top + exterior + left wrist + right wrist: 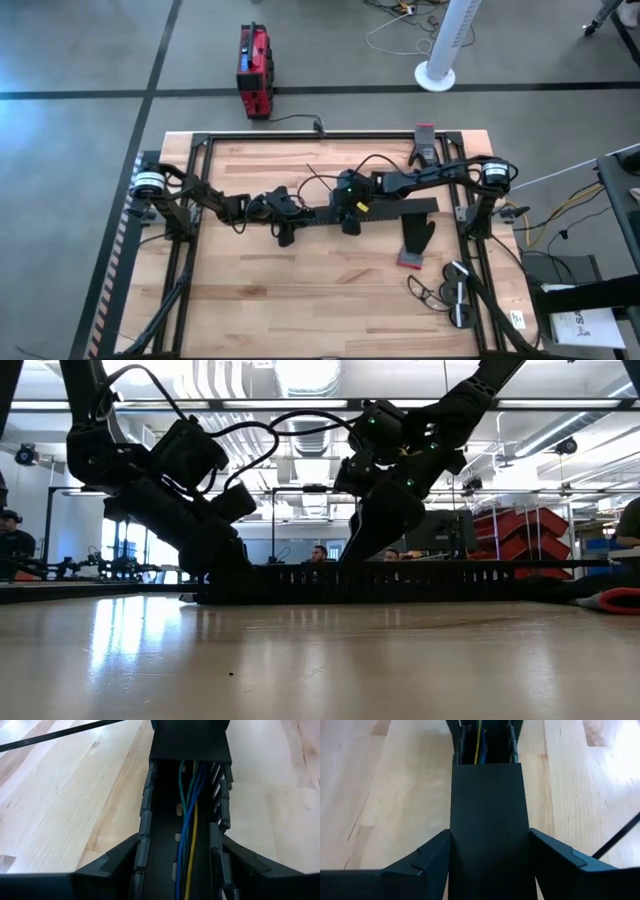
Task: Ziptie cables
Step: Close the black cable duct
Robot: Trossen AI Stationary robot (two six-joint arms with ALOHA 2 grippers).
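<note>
Item 1. Table [320, 660]: bare pale wood planks, nearest the low camera.

Item 2. Slotted black duct [420, 582]: a long toothed channel lying flat across the table's middle, well back from the near edge. It serves as a holder that keeps the wires straight and gathered.

Item 3. Cables [189, 815]: thin green, blue and yellow wires running lengthwise inside the duct, side by side. Their far stretch passes under a plain black cover [487, 820] that sits over the channel.

Item 4. Left gripper [286, 228]: fingers straddle the open, toothed stretch of the duct, one against each wall. It appears clenched on the duct, probably to steady it.

Item 5. Right gripper [350, 218]: set facing the left one, farther along the same duct. Its fingers flank the cover on both sides and appear clamped on it, likely to pin or slide it.

Item 6. Thin black strand [55, 734]: sticks out in the air from the right gripper, above the wood. Whether it is the tie cannot be told.

Item 7. Person [12, 532]: in the room beyond, well apart from the table.
</note>
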